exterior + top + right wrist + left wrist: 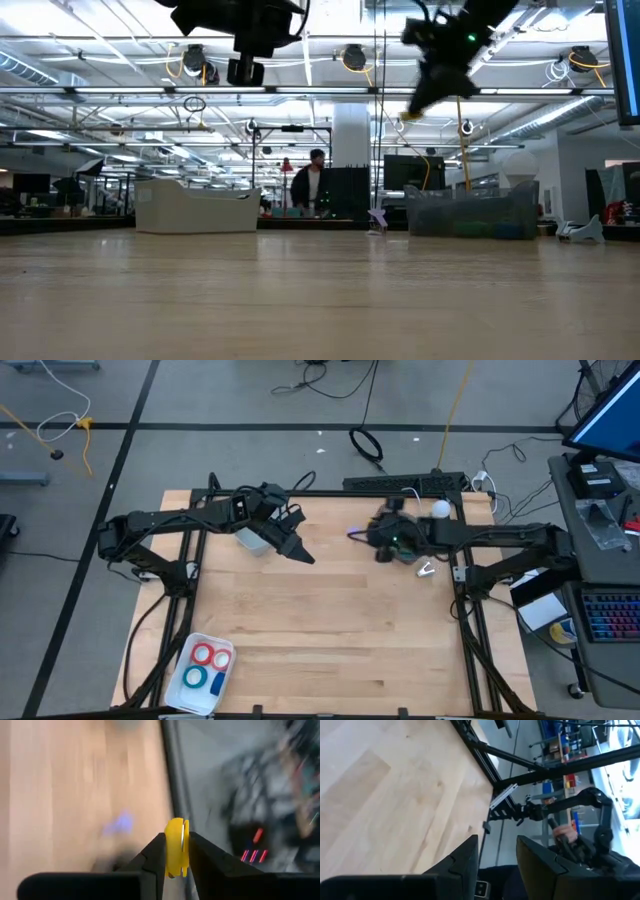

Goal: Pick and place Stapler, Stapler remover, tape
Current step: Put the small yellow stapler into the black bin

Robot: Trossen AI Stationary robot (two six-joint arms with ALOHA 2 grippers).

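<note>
While the right gripper hangs above the far right of the tabletop, its jaws are pinched on a small yellow object, possibly a staple remover. The left gripper hangs over the far left, jaws slightly apart and empty. Tape rolls, red and blue, lie in a white tray at the near left corner.
</note>
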